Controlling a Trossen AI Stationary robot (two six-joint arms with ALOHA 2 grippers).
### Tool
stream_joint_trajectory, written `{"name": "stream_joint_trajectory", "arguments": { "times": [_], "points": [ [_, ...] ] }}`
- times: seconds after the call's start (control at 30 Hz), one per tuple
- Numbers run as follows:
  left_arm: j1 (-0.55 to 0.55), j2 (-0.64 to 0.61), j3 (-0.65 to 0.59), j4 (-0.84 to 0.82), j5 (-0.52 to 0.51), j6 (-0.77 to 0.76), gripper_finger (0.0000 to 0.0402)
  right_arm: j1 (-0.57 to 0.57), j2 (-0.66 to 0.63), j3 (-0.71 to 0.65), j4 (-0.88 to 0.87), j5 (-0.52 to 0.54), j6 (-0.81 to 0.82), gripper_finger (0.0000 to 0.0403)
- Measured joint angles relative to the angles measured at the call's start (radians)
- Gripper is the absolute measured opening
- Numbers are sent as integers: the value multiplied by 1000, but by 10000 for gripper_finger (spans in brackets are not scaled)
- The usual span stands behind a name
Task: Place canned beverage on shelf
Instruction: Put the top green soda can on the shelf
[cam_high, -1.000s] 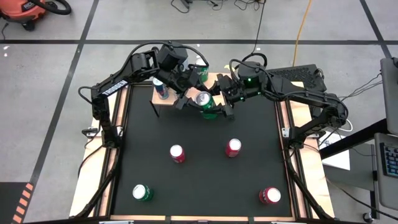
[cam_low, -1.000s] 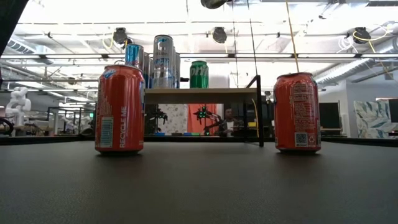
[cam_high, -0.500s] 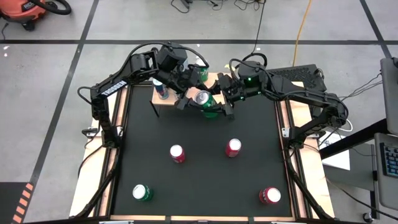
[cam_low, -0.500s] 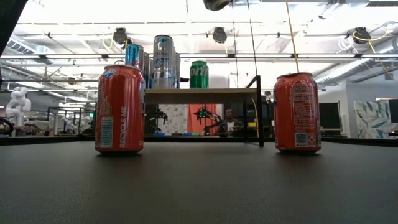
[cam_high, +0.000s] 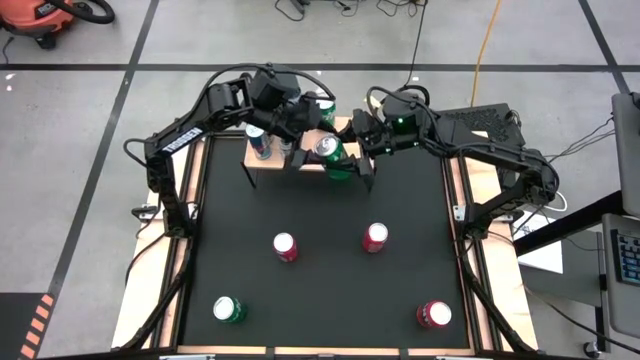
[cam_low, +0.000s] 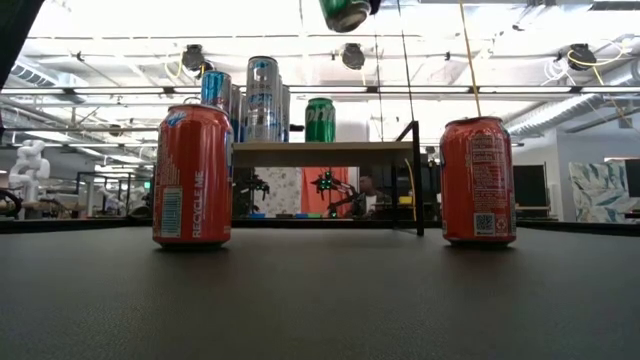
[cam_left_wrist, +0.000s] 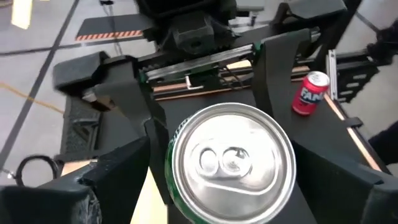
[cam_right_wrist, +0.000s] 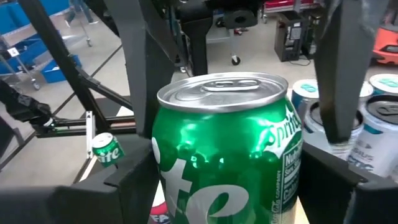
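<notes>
On the left, our left tool (cam_high: 300, 150) stands spread beside the green can (cam_high: 327, 148), its fingers (cam_left_wrist: 127, 168) clear of it. Right of that, our right tool (cam_high: 345, 165) clamps the can, carried above the shelf (cam_high: 262, 166) edge. We judge we are mid-placement: next, lower it onto bare board beside the standing cans (cam_high: 258, 140). Since a second ago the can has shifted a little on the level and the left tool has widened.

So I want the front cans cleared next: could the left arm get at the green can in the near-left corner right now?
Probably yes. The green can stands alone on bare tabletop, nothing beside it. The left gripper is up at the shelf, by the Sprite can that the right gripper holds.
</notes>
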Motion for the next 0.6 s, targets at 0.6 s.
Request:
{"name": "stream_joint_trajectory", "arguments": {
  "times": [0.6],
  "points": [
    [106, -155, 0, -16, -32, -341, 370, -112, 0, 0, 10, 52, 2, 288]
  ]
}}
